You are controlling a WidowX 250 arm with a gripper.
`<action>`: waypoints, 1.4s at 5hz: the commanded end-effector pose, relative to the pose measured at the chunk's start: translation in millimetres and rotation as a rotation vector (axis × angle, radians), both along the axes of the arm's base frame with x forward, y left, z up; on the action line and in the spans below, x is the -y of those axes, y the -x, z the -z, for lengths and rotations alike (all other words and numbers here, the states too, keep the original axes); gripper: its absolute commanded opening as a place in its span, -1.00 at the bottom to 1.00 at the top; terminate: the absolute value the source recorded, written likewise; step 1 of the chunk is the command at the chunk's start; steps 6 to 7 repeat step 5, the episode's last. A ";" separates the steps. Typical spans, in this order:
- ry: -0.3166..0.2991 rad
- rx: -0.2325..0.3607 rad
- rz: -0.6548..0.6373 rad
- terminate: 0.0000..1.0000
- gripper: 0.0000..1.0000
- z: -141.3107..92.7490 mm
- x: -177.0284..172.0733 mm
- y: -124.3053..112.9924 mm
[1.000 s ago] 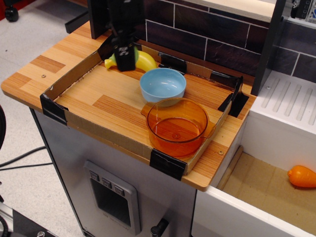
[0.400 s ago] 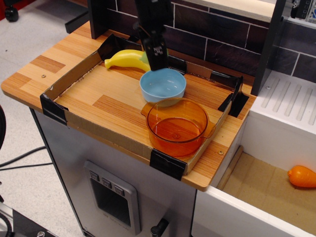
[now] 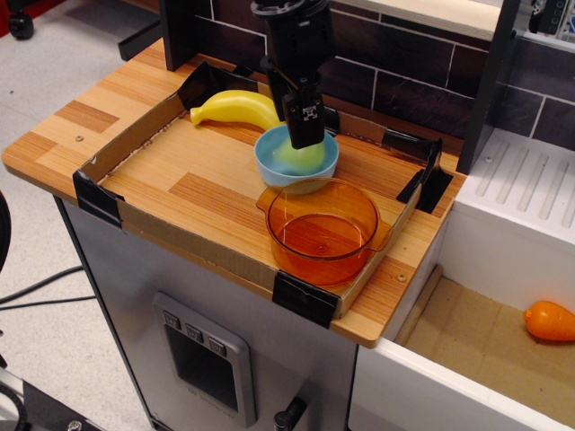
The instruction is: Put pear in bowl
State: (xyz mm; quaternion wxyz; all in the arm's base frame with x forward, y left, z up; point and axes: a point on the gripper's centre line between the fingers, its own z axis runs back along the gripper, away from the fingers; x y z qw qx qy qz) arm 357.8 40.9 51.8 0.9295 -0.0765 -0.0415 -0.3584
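The light-green pear (image 3: 295,162) sits low inside the light-blue bowl (image 3: 269,165), which stands in the middle of the cardboard tray (image 3: 193,235). My black gripper (image 3: 305,136) comes down from above, right over the bowl. Its fingertips are at the top of the pear and hide that part. The fingers stand close together and look shut on the pear. The pear's underside seems to rest in the bowl, though the contact is hidden.
A yellow banana (image 3: 231,108) lies at the tray's back left. A transparent orange pot (image 3: 322,231) with handles stands just in front of the bowl. An orange fruit (image 3: 549,321) lies in the sink at the lower right. A dark tiled wall runs behind.
My gripper moved right from over the banana to above the bowl, then came down. The pear, mostly hidden before, now shows inside the bowl.
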 end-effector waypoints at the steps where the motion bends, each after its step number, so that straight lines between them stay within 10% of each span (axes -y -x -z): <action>1: 0.055 0.109 -0.084 -1.00 1.00 -61.3 -9.6 -23.1; 4: -0.017 0.094 -0.098 -1.00 1.00 -87.8 -23.1 -16.5; 5: -0.017 0.094 -0.098 1.00 1.00 -87.8 -23.1 -16.5; 7: -0.017 0.094 -0.098 1.00 1.00 -87.8 -23.1 -16.5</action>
